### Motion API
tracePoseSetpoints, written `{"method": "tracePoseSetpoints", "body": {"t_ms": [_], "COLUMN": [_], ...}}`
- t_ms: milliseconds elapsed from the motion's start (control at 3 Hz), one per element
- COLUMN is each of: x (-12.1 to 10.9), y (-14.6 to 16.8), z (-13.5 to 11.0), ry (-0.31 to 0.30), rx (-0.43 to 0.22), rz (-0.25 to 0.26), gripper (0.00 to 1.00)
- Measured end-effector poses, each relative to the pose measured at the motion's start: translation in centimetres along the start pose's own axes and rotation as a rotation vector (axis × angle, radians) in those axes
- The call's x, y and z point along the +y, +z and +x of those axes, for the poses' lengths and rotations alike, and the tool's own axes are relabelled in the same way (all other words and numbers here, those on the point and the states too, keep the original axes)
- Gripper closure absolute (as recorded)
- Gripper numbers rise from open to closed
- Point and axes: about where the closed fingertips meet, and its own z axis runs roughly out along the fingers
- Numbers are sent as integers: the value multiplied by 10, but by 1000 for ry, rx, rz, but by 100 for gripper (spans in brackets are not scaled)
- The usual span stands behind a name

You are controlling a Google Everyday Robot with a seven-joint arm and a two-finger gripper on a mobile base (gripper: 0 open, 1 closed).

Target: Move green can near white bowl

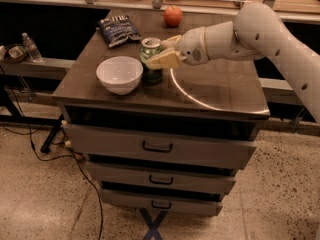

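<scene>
— Gripper (159, 54) position, please?
— It is over the middle of the cabinet top (220, 84), at the end of the white arm (260, 31) that reaches in from the right. Its two pale fingers (162, 61) are opening around the green can (150, 45), one on the near side and one on the far side.
— And the can itself?
— Upright, just to the right of the white bowl (119, 74). I cannot tell if the two touch.
— What else lies on the top?
— A dark snack bag (118, 30) at the far left and a red apple (173, 16) near the far edge. Drawers (157, 146) are below.
</scene>
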Motion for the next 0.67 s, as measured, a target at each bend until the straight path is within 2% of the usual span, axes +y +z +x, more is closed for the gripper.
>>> {"method": "tracePoseSetpoints", "body": {"t_ms": [333,667], "x": [-6,-20], "y": [-8,-33], "z": [0,-5], "ry": [-1,-12], "rx": [6,13], "rz": [40,124], "gripper": [0,0]}}
